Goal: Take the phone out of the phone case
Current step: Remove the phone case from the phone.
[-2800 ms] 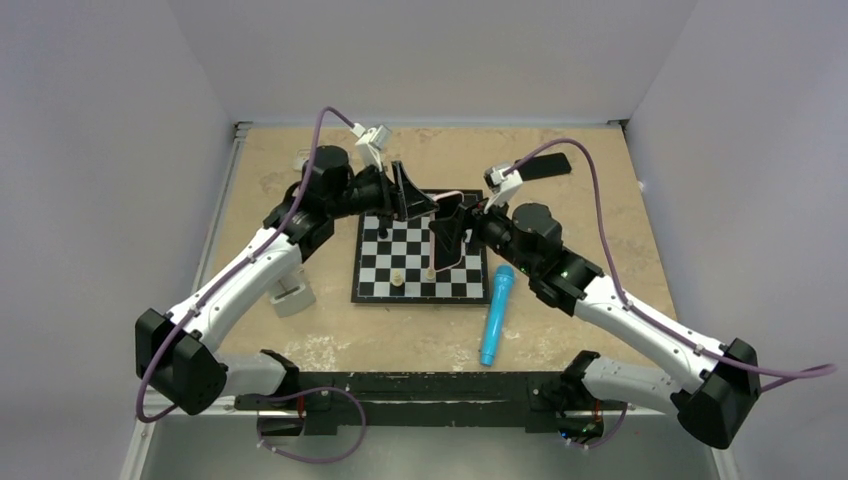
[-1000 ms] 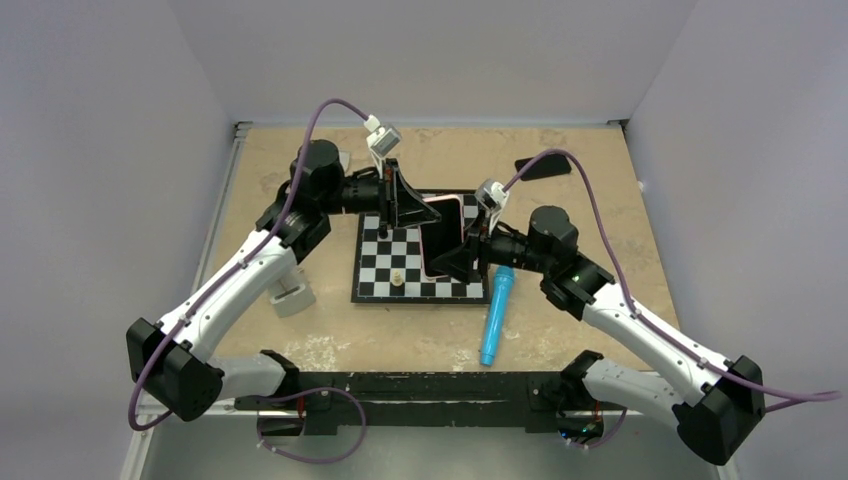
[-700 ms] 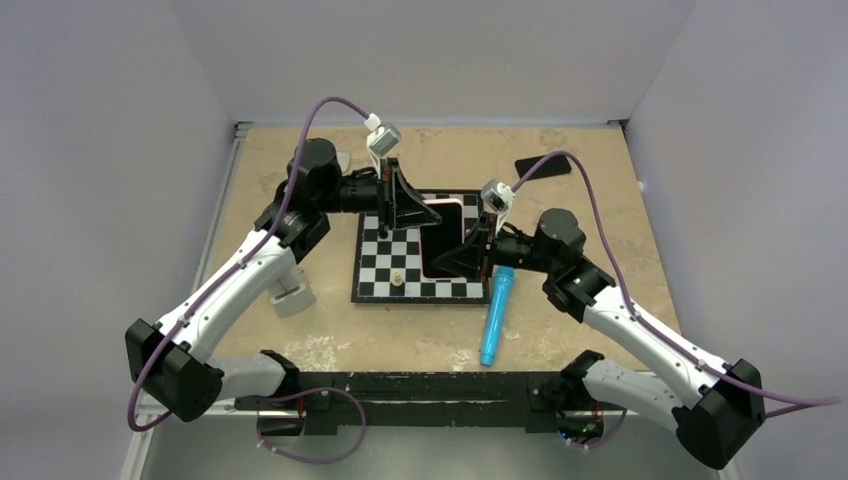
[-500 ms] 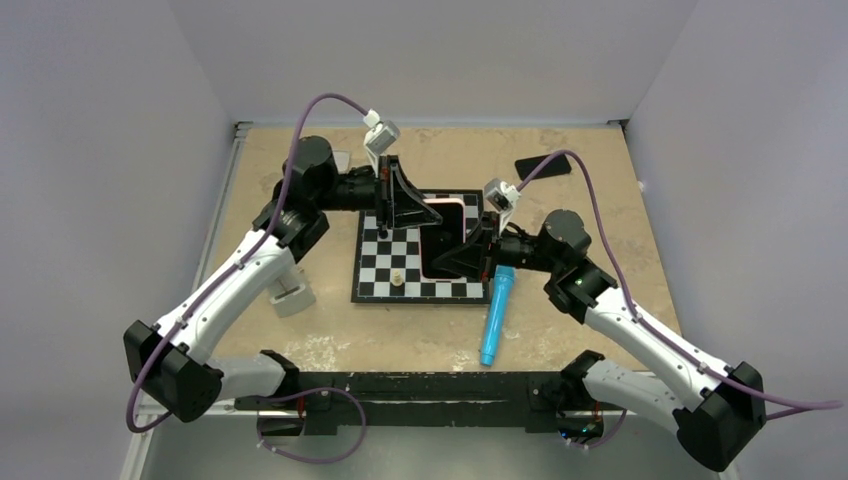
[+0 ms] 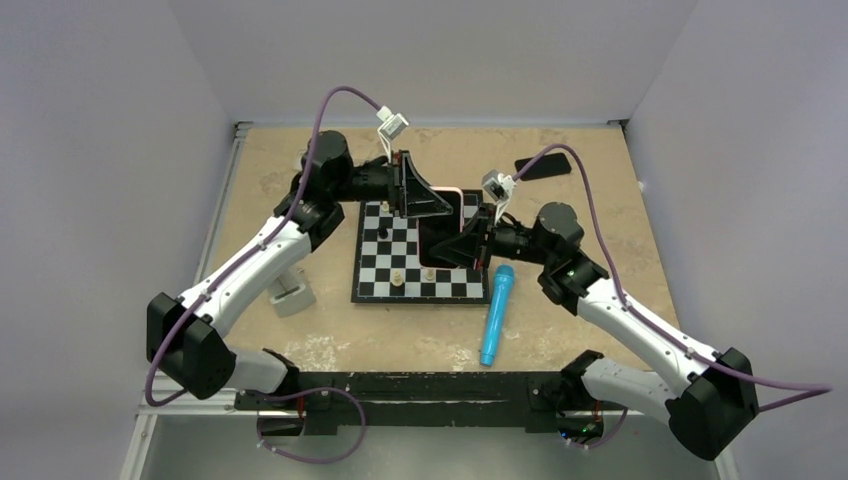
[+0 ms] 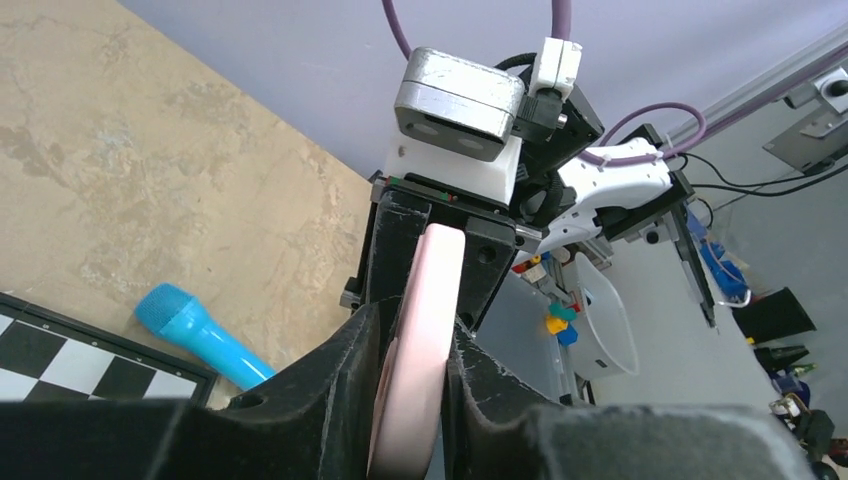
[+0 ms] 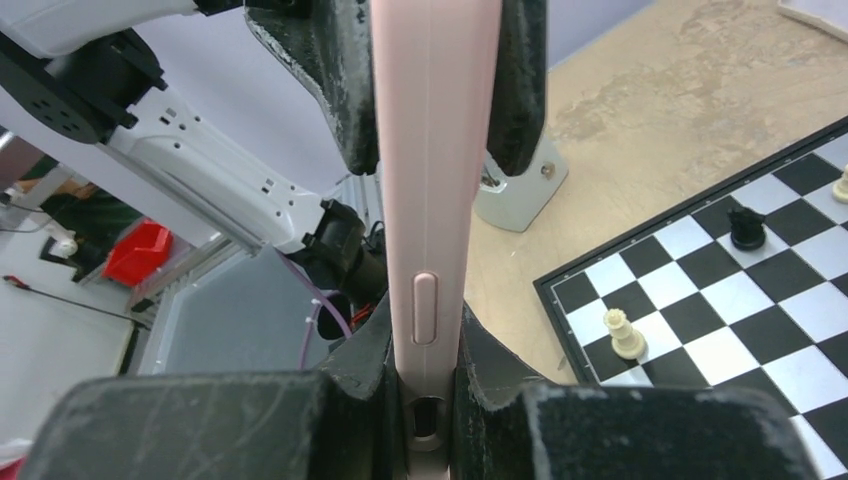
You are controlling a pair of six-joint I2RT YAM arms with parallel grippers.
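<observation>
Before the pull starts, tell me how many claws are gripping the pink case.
2: left claw clamps the pink case at its far end, right claw at its near end, over the chessboard.

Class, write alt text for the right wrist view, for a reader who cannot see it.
A pink phone case, seen edge-on, runs vertically mid-frame, clamped below by the right tool and above by the left tool. To the right, a chessboard with a few pieces lies on the table.

Robot lab test cell.
Plain grey walls (image 5: 430,50) box in a beige worktop (image 5: 600,200); beyond it, metal framing (image 6: 765,72), trailing cables (image 6: 396,25) and what may be a red parts bin (image 7: 140,250).
</observation>
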